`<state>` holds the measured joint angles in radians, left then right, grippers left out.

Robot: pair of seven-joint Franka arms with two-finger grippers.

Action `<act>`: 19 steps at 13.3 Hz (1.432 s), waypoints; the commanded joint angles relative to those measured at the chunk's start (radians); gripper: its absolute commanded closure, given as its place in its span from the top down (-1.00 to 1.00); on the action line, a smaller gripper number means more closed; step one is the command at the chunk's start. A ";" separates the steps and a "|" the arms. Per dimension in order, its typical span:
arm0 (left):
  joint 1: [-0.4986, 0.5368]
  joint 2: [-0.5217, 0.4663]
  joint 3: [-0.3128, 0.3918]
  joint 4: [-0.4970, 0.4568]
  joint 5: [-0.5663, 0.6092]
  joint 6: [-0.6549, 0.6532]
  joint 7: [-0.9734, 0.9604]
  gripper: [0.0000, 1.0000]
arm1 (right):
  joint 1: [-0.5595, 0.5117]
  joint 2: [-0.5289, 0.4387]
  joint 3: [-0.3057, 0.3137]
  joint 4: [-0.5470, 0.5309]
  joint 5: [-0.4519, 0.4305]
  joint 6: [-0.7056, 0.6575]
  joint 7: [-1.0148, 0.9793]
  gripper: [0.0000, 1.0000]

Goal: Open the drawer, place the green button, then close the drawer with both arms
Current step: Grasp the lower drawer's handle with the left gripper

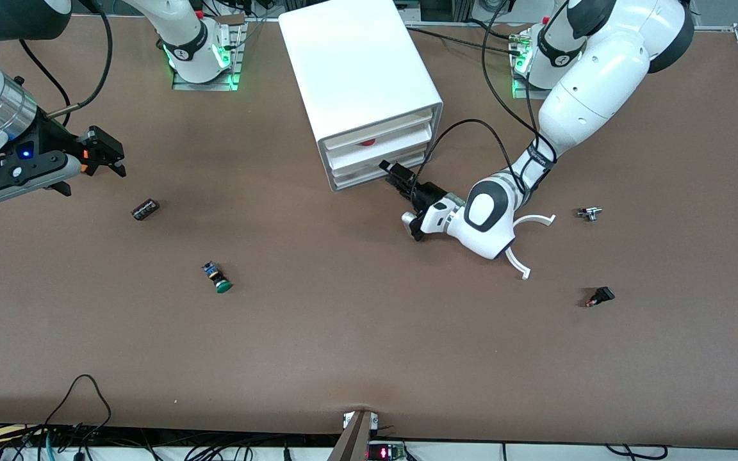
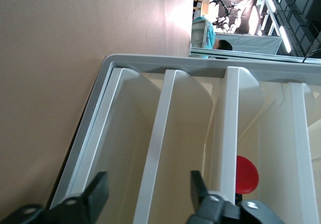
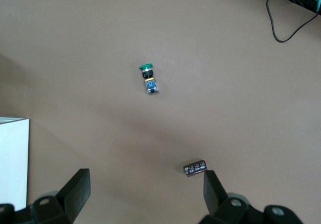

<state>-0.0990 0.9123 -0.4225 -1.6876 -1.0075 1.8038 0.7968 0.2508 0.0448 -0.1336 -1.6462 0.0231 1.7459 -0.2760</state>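
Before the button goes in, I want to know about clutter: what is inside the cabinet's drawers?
A red round thing lies in the top drawer. The middle drawer looks bare where the left wrist view shows it, but its deeper part is covered; the bottom drawer's inside shows there and looks bare too. The left pincer is open at the drawer fronts.

The middle drawer (image 1: 378, 153) of three shallow white plastic trays, stacked in a tall white box cabinet (image 1: 359, 83), is seen shut, its front flush with the fronts above and below it. The cabinet's front is turned toward the front camera, slightly toward the left arm's end of the tabletop. The small cylindrical push-button (image 1: 217, 277), with a round green cap, black body and blue-and-orange rear, is found lying on its side on the brown tabletop (image 1: 369, 358). It is nearer the front camera than the cabinet, toward the right arm's end, well apart from the drawer, cap pointed toward the camera.
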 commanded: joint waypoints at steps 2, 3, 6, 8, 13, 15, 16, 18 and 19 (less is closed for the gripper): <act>-0.019 0.030 0.002 0.017 -0.046 -0.003 0.071 0.17 | -0.012 0.021 0.003 0.019 -0.005 -0.005 -0.002 1.00; -0.021 0.030 0.001 0.019 -0.046 -0.003 0.071 0.04 | -0.012 0.038 0.003 0.020 -0.008 -0.005 -0.002 1.00; -0.034 0.048 0.001 0.013 -0.059 -0.004 0.073 0.05 | -0.010 0.041 0.002 0.022 -0.005 -0.015 -0.038 1.00; -0.047 0.053 0.001 0.006 -0.084 -0.006 0.073 0.04 | -0.010 0.043 0.002 0.020 -0.005 -0.019 -0.086 1.00; -0.070 0.066 0.001 -0.015 -0.195 -0.003 0.073 -0.34 | -0.013 0.076 0.000 0.020 -0.003 -0.051 -0.086 1.00; -0.070 0.066 0.001 -0.024 -0.212 0.002 0.074 -0.47 | -0.010 0.087 0.000 0.017 -0.005 -0.052 -0.081 1.00; -0.071 0.066 0.001 -0.024 -0.212 0.017 0.074 -0.52 | -0.010 0.098 0.002 0.013 -0.005 -0.051 -0.069 1.00; -0.091 0.066 0.002 -0.024 -0.220 0.023 0.074 -0.62 | -0.005 0.150 0.002 0.014 -0.005 -0.037 -0.077 1.00; -0.091 0.066 0.002 -0.024 -0.224 0.026 0.076 -0.63 | -0.001 0.185 0.005 0.011 -0.002 -0.028 -0.074 1.00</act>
<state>-0.1732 0.9819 -0.4227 -1.7017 -1.1975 1.8070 0.8474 0.2489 0.1719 -0.1356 -1.6489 0.0232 1.7117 -0.3401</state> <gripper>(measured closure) 0.811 0.000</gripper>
